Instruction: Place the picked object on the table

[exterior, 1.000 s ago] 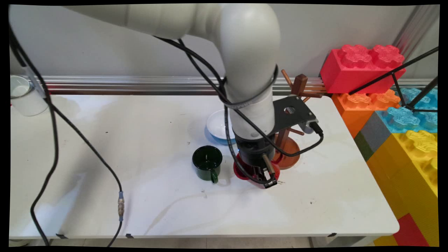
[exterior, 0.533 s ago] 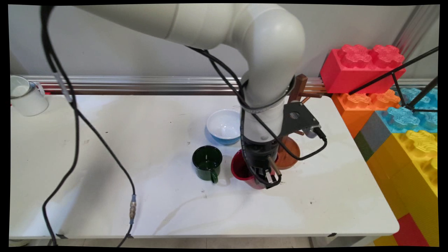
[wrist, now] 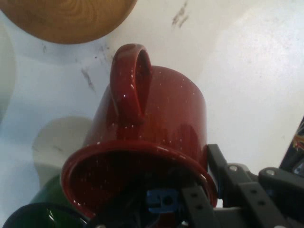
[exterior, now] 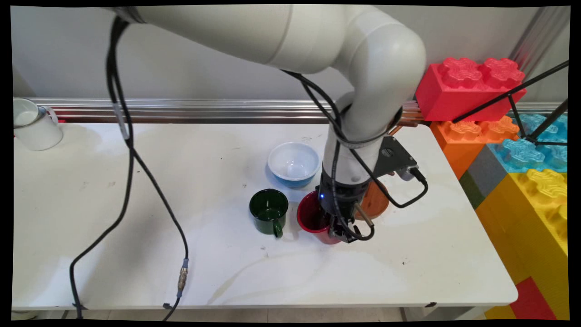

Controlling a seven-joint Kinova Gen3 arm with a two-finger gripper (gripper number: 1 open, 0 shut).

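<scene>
Red and shiny, the mug (exterior: 315,218) looks like hard enamel with tiny white specks, so I think it is light, stiff and a bit slippery. Its rim looks like the best place to hold it, and the claw (exterior: 343,232) pinches that rim, one finger inside and one outside. From left to right on the white table (exterior: 136,218) stand a green mug (exterior: 268,212), the red mug, then the round wooden base (exterior: 376,202) just beside it
</scene>
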